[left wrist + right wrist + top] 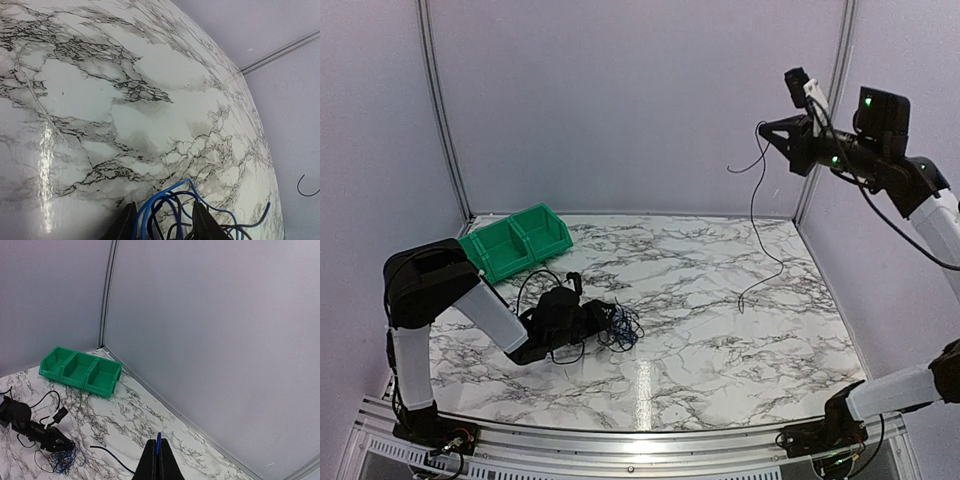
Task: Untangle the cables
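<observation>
Blue and black wires make up the knot [622, 326], which lies on the marble table [720, 340] right at the tip of the left gripper [608, 321]. That gripper is low, with its jaws partly apart. Several loops of the knot [170, 212] pass between the two fingers [125, 225], but nothing looks pinched.

The right gripper [763, 131] is raised high, with its jaws pressed together on a loose strand [753, 215]. A short tail of the strand curls off to one side of the jaws. The long part hangs straight below them, and its end reaches the table well apart from the knot.

The step in hand looks like carrying one freed cable away from the knot. Next, the left jaws should close on the body of the knot rather than on a single loop. The right arm should set the freed cable down apart from the knot.

The top view alone shows the full hang of the strand and how far apart the arms are. The left wrist view alone shows the gap between the left fingers and which loops cross it. The right wrist view alone shows a blue sliver at the tips of the right gripper [158, 444], and a green bin [80, 372] far below, beyond the knot.
</observation>
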